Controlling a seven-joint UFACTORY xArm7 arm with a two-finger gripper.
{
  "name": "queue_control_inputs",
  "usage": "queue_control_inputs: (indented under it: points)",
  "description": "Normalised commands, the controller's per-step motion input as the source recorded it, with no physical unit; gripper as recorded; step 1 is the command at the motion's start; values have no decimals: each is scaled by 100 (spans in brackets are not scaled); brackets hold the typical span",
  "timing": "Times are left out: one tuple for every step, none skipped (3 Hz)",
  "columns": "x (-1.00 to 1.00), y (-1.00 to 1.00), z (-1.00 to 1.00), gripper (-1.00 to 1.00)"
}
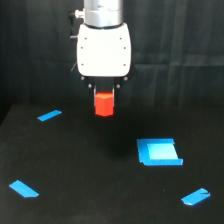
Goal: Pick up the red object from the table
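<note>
Red object gripped aloft in the claw, dark fingers barely discernible.

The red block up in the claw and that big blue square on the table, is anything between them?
No. In the exterior view, only bare black table lies between the red object, held in the gripper, and the large blue piece.

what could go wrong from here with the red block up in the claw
1. The claw grips only the top of the small red-orange block; most of it hangs below, so it might slip out.
2. A drop onto the matte black table could send it rolling toward the large flat blue piece.
</note>
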Motion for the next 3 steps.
queue_control_inputs:
  points:
    - [2,-9,-6,-94]
    - [-6,-6,14,-90]
    - [16,10,1,-100]
